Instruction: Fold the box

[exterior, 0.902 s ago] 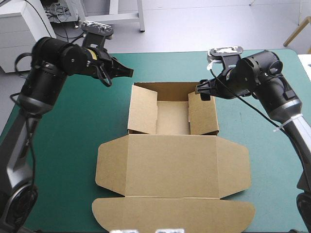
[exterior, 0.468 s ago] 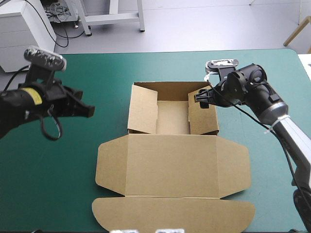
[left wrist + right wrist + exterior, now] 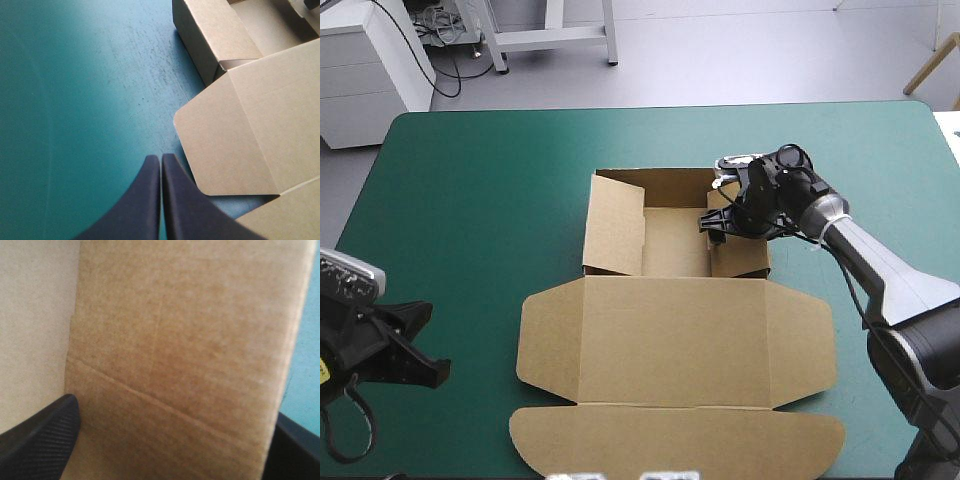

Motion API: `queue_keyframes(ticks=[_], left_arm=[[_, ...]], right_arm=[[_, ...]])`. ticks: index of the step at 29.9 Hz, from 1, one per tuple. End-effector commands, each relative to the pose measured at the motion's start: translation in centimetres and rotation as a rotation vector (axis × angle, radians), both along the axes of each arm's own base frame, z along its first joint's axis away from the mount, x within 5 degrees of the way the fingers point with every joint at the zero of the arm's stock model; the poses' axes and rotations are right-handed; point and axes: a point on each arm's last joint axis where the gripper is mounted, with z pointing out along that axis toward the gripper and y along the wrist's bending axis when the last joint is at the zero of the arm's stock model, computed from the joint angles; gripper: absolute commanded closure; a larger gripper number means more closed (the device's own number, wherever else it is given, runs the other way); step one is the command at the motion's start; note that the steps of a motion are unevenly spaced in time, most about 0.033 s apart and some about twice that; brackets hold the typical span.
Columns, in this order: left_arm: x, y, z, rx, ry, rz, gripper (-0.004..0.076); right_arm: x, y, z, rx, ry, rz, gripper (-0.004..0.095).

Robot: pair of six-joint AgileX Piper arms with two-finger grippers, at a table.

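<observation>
Straddling right wall of brown cardboard box, fingers apart, right hand needing square pinch along crease; left hand, fingers together, hovering over teal-green tabletop.

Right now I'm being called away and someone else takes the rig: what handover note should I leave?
Left gripper: shut, empty, over the teal-green cover beside the lid's left flap.
Right gripper: open, fingers astride the box's right wall.
Box: mid-table, tray walls raised, lid flat toward the near edge.
Done: walls up.
Left: right wall looks not yet tucked.
</observation>
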Motion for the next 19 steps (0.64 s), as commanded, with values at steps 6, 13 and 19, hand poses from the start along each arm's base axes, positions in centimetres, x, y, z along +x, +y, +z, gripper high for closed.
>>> queue_keyframes(ticks=[6, 13, 19], left_arm=[[-2.1, 1.0, -0.8, -0.001, -0.005, 0.001, 0.0734], [-2.1, 1.0, -0.8, -0.001, -0.005, 0.001, 0.0734], [-2.1, 1.0, -0.8, -0.001, -0.005, 0.001, 0.0734]], right_arm=[[0.1, -0.9, 2.6, 0.042, -0.091, -0.014, 0.0143], [0.4, -2.2, 2.5, 0.053, -0.063, -0.021, 0.0599], [0.3, -2.1, 2.5, 0.054, -0.064, -0.008, 0.0923]])
